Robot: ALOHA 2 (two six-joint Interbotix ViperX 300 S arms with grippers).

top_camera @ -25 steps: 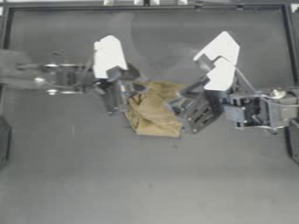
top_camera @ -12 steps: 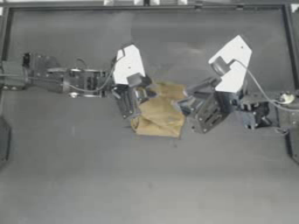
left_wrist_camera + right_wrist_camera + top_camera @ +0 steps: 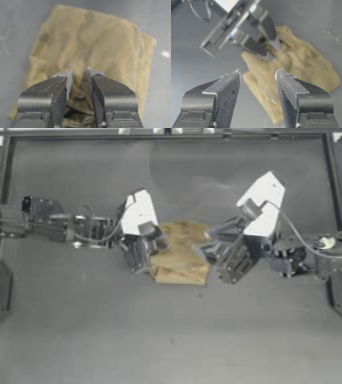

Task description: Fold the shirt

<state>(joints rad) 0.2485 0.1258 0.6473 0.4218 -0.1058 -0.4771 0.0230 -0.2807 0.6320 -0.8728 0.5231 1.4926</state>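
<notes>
While the shirt [image 3: 179, 253] lay bunched mid-desk [image 3: 171, 338], the left gripper [image 3: 79, 75] had its fingers parted over the cloth; the right gripper [image 3: 257, 75] fingers stood apart at its opposite edge.

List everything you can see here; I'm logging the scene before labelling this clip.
shirt: one, tan with darker blotches, folded into a compact bundle at the middle of the table, between the two grippers.
table: one, dark grey, under everything.
left gripper: one, dark jaws with pale tips, at the shirt's left edge, jaws partly open with no cloth pinched between them.
right gripper: one, dark jaws, at the shirt's right edge, jaws apart and holding nothing; the shirt's edge lies beyond the gap.
</notes>
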